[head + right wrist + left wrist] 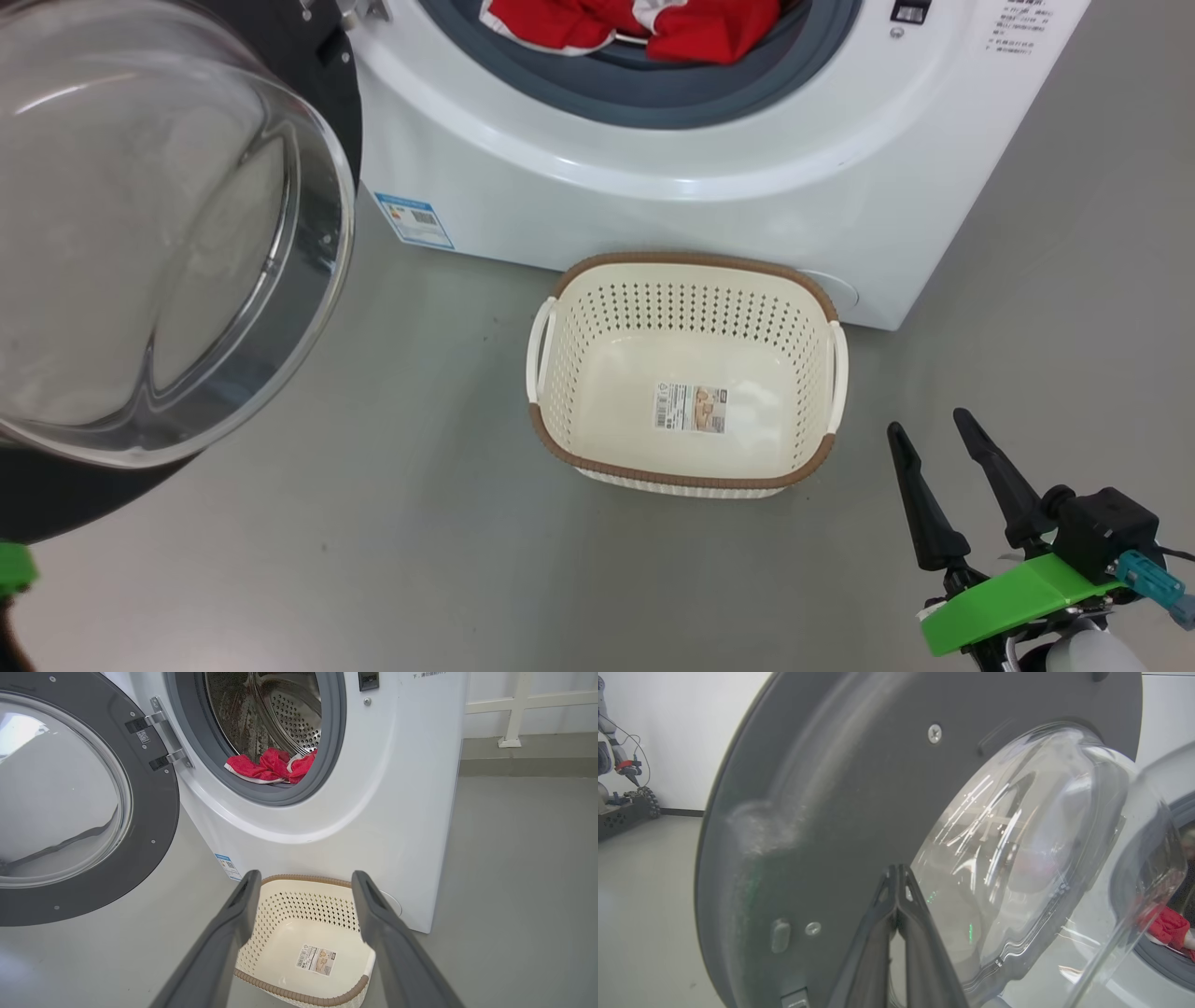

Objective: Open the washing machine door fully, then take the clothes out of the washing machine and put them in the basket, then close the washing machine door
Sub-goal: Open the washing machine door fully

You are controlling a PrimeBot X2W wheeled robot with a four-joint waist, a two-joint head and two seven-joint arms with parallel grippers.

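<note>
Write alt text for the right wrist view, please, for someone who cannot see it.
Red clothes lie inside the washing machine, its door open at left. An empty basket stands on the floor before it, framed by the open right gripper.

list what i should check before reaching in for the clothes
1. Washing machine door clear of the drum mouth: ok, swung wide to the side.
2. Clothes reachable: ok, a red heap at the front lip of the washing machine.
3. Basket placed and empty: ok, on the floor before the machine, with just a label inside.
4. Right fingers open and empty: ok.
5. Left fingers clear of the door: cannot tell; they are shut, close to its inner face.
</note>
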